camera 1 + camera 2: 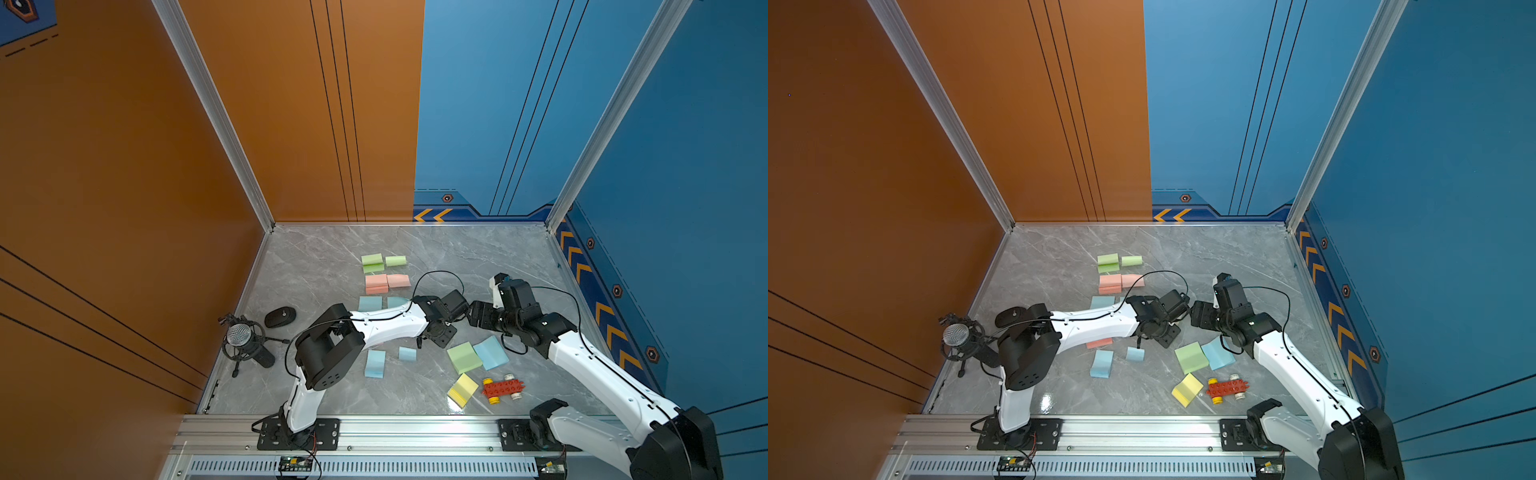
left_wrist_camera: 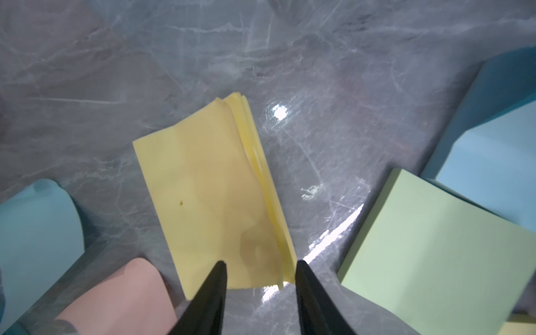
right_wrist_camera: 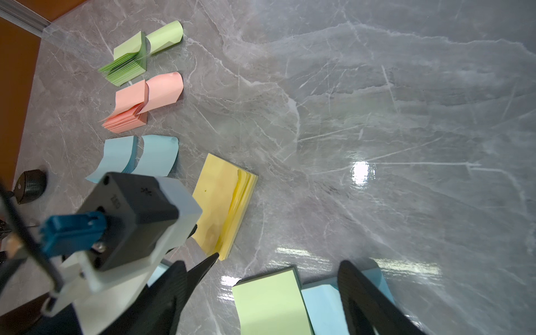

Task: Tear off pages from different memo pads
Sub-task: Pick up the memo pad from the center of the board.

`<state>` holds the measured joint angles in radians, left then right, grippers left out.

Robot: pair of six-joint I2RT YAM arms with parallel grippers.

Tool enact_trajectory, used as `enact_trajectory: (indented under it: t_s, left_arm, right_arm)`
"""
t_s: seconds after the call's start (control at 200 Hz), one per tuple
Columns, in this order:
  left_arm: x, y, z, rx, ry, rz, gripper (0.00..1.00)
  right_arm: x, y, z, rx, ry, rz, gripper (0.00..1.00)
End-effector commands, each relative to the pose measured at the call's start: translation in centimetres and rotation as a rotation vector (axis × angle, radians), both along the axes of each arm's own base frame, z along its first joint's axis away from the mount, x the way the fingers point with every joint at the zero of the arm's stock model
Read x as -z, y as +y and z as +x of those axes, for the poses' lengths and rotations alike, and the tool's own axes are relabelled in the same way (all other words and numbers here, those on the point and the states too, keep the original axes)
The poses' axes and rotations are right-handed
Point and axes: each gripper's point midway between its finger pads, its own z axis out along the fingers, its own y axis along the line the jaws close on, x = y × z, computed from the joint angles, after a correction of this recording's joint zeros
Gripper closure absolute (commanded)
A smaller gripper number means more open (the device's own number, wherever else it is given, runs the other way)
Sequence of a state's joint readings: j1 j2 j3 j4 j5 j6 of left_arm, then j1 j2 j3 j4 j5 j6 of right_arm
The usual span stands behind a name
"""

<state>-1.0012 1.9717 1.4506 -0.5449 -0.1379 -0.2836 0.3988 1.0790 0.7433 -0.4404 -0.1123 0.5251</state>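
In the left wrist view a yellow memo pad [image 2: 214,197] lies flat on the marble, its top page loose and slightly lifted along one side. My left gripper [image 2: 261,262] is open, its tips straddling the pad's near edge and gripping nothing. The right wrist view shows the same pad [image 3: 224,203] below the left wrist. My right gripper [image 3: 261,264] is wide open and empty over a green pad [image 3: 269,301] and a blue pad [image 3: 324,310]. Green [image 1: 372,262], pink [image 1: 376,283] and blue [image 1: 370,303] pads sit at the back, each with a curled page beside it.
A red toy car [image 1: 503,388] and another yellow pad [image 1: 462,390] lie near the front right. A blue pad [image 1: 375,363] and a blue page [image 1: 407,353] lie under the left arm. A microphone [image 1: 243,340] and a black mouse [image 1: 280,317] stand at the left wall.
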Motion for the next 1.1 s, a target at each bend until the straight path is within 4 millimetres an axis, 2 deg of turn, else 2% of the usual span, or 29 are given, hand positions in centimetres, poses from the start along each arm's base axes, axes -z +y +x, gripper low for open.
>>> enact_trajectory:
  t_s: [0.0,0.335,0.505,1.096]
  left_arm:
    - [-1.5,-0.4,-0.3,-0.016,0.034,-0.059,0.52]
    - [0.3,0.3,0.2,-0.021,0.012,0.005,0.54]
    - [0.6,0.6,0.6,-0.025,-0.005,0.028,0.59]
    - [1.5,0.6,1.1,-0.034,-0.012,0.051,0.63]
  right_arm:
    - [-0.6,0.1,-0.1,-0.022,0.006,-0.003,0.16]
    - [-0.5,0.0,-0.2,-0.016,0.010,-0.003,0.16]
    - [-0.2,0.1,-0.2,-0.019,0.020,-0.004,0.16]
    - [0.4,0.2,-0.4,-0.030,0.036,-0.010,0.15]
